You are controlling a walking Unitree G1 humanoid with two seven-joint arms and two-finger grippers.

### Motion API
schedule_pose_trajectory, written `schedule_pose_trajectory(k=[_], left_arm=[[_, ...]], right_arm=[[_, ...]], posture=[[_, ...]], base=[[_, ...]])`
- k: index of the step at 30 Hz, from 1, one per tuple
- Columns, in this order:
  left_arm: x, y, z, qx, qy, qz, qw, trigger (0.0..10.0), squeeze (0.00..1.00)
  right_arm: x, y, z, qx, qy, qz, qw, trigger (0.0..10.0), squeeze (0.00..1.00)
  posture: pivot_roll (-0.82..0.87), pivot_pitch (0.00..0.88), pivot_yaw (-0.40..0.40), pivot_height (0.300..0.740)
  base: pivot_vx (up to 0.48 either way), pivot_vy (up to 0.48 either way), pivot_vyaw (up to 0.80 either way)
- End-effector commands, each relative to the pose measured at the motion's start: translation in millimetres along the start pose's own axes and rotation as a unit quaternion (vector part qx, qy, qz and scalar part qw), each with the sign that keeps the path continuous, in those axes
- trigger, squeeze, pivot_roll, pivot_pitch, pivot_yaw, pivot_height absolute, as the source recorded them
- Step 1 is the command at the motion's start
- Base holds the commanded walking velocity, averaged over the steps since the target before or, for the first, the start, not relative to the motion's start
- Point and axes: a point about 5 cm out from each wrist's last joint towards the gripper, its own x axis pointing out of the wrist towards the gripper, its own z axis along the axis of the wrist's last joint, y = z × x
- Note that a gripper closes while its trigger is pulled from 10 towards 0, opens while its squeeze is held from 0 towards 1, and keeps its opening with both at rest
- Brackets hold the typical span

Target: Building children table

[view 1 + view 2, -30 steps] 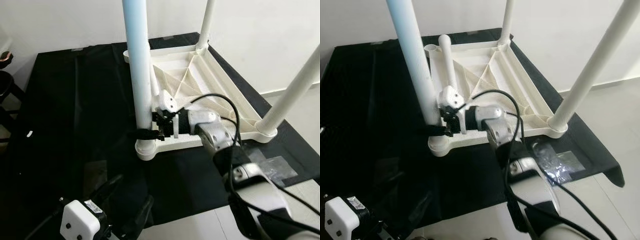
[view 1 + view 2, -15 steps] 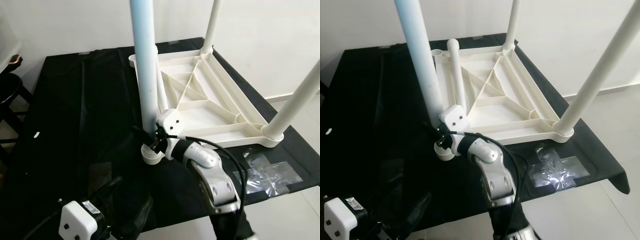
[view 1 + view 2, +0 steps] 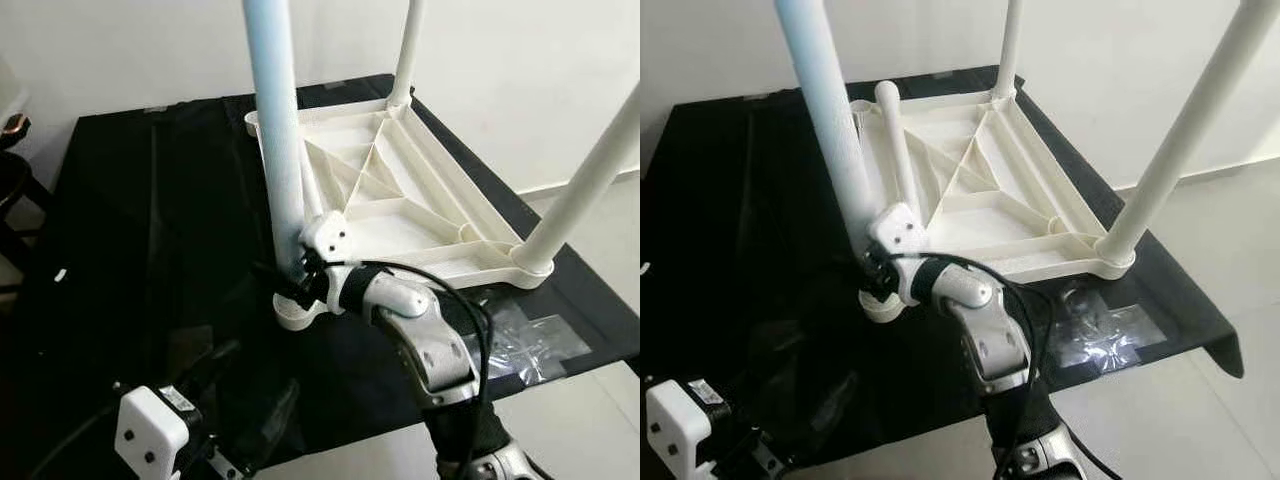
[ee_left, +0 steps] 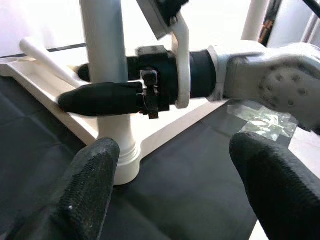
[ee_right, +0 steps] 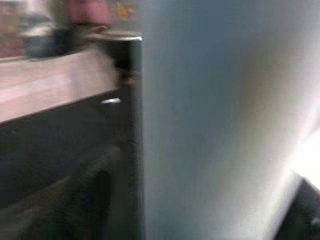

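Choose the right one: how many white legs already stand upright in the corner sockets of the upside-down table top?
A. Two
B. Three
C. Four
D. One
B: three legs stand upright, the near one held by the right gripper, one at the far corner, one at the right corner; a fourth leg lies on the table top.

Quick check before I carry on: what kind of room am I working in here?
Probably a plain room in a home, set up for assembly: an upturned white children's table lies on a black sheet spread over a work table on a pale tiled floor, against a bare white wall. The right gripper grips one leg.
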Motion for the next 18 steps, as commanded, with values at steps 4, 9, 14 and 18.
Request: schedule_pose_trajectory(k=[4, 9, 14, 18], left_arm=[[-1.5, 3.7, -2, 0.005, 0.015, 0.005, 1.0, 10.0, 0.0], [-1.4, 4.2, -1, 0.007, 0.015, 0.006, 1.0, 10.0, 0.0], [-2.7, 3.7, 1, 0.007, 0.015, 0.01, 1.0, 10.0, 0.0], [-3.2, 3.8, 2, 0.008, 0.016, 0.013, 1.0, 10.0, 0.0]], right_arm=[[0.2, -18.7, 14, -0.035, -0.025, 0.13, 0.991, 10.0, 0.89], [0.0, -25.8, 13, -0.061, -0.014, 0.194, 0.979, 10.0, 0.0], [12.0, -31.4, 27, -0.045, -0.019, 0.271, 0.961, 10.0, 0.0], [19.4, -31.6, 33, -0.043, -0.023, 0.3, 0.953, 10.0, 0.0]], posture=[[0.12, 0.162, -0.009, 0.74], [0.12, 0.165, -0.009, 0.74], [0.14, 0.177, -0.009, 0.74], [0.15, 0.18, -0.014, 0.74]], base=[[0.0, 0.0, 0.0], [0.0, 0.0, 0.0], [0.0, 0.0, 0.0], [0.0, 0.0, 0.0]])
